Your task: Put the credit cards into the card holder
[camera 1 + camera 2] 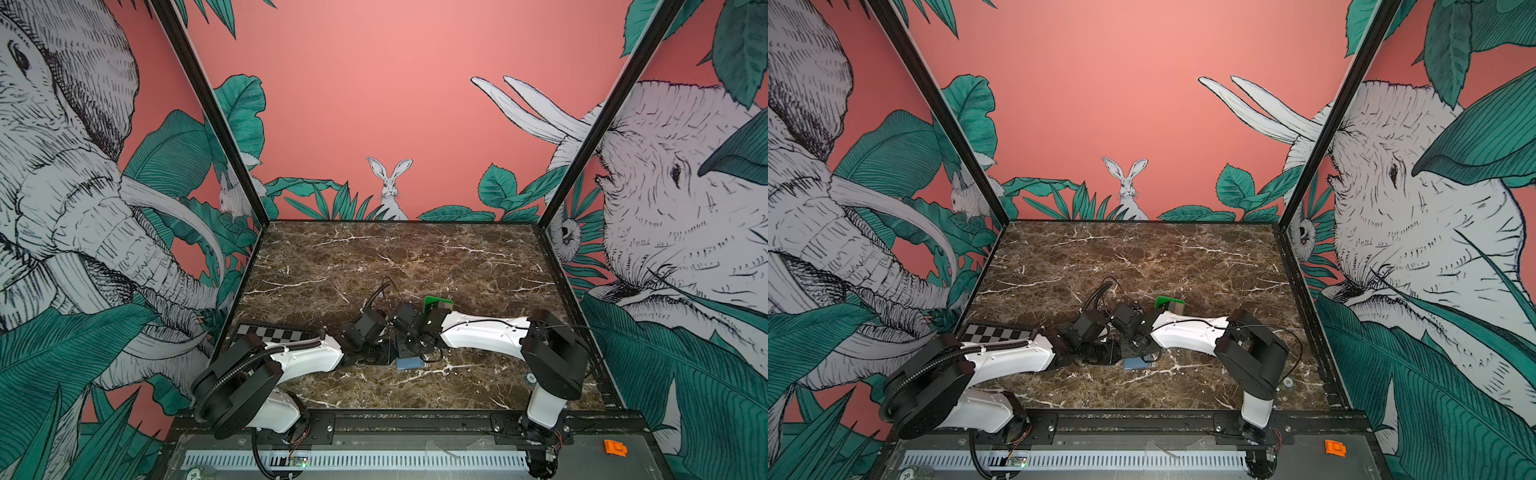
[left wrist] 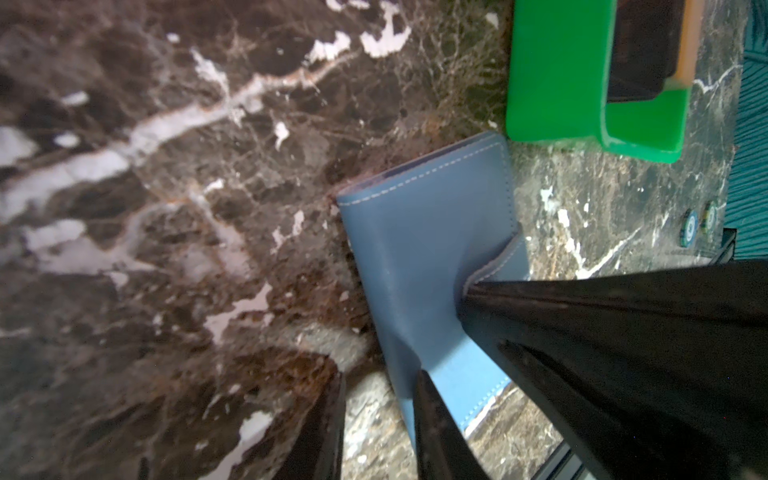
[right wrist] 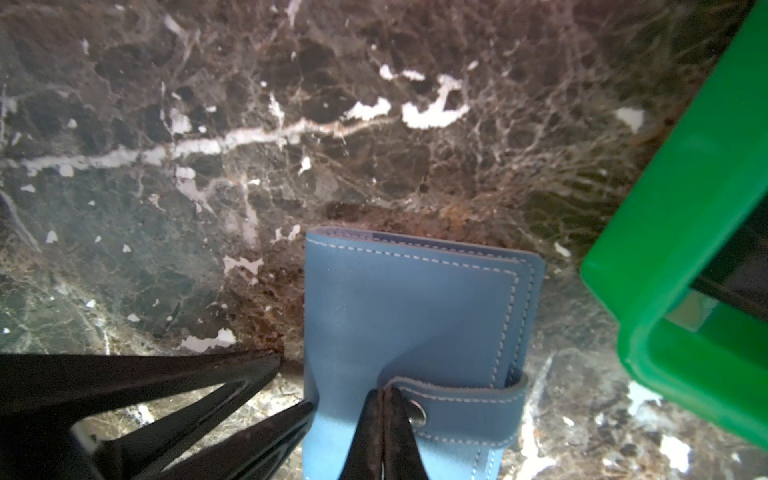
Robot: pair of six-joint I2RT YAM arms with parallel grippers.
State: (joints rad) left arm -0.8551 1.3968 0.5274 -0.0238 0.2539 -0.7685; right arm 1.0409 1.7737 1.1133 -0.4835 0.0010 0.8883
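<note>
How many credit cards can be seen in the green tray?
2: a dark card and a tan card next to it, both in the green tray. More may be hidden between or behind them.

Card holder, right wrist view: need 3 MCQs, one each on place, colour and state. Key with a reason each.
1. Where is the card holder?
A. lifted in the air
B. on the table
C. on a shelf

2. What colour is it?
A. blue
B. red
C. white

3. The right gripper fingers are:
A. wide open above it
B. out of view
C. shut on its tab

Key:
1 B, it rests on the marble top.
2 A, the cover is blue with pale stitching.
3 C, both fingers meet at the tab's end.
</note>
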